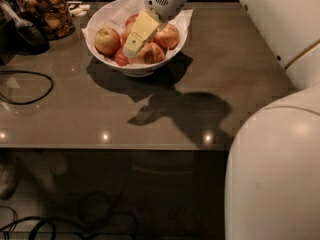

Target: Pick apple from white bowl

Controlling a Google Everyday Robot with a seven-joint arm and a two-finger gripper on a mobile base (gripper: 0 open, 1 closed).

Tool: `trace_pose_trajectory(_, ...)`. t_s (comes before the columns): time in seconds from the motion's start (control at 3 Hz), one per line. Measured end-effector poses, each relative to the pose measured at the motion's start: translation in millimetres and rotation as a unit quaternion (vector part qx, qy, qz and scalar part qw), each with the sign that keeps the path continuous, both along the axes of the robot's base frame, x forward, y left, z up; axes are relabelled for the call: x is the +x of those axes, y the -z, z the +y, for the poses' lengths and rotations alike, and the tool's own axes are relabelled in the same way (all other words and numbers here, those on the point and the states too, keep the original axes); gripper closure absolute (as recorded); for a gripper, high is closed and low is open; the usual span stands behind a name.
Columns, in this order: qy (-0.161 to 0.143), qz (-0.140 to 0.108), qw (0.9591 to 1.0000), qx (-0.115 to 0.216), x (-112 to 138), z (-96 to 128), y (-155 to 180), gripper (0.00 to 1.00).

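Observation:
The white bowl (93,45), lined with crinkled white paper, stands at the back of the grey-brown table and holds several apples. The yellow-tan apple (154,53) with a reddish blush and a dark stem dimple on its side lies at the bowl's front middle. My gripper (131,49), pale yellow under a white wrist, reaches down from the top into the bowl; its tip is just left of that apple, between it and a small red apple (120,59). Another tan apple (107,40) lies at the left, and an orange-red apple (169,35) at the right.
A glass jar of brown snacks (47,9) stands at the back left, with a black object (31,35) beside it. A black cable (27,86) loops on the table's left. My white body (277,179) fills the right foreground. Cables lie on the floor below the table edge.

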State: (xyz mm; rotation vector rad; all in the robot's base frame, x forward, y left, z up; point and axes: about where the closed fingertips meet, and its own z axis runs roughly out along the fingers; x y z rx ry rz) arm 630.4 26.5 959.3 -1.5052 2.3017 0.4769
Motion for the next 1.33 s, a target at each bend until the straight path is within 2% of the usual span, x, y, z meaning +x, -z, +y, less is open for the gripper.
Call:
trace_pose_trajectory(0.33,0.013,-0.004,0.9999,0.006,7.8,0.7,2.0,0.18)
trace_pose_trajectory(0.67,0.014,-0.005,0.9999,0.006,9.1,0.6,2.9,0.15)
trace_pose_trajectory(1.0,0.014,-0.005,0.9999,0.006,9.1,0.6,2.9,0.0)
trace_pose_trajectory(1.33,0.018,-0.005,0.9997,0.014,12.2,4.1,3.7,0.0)
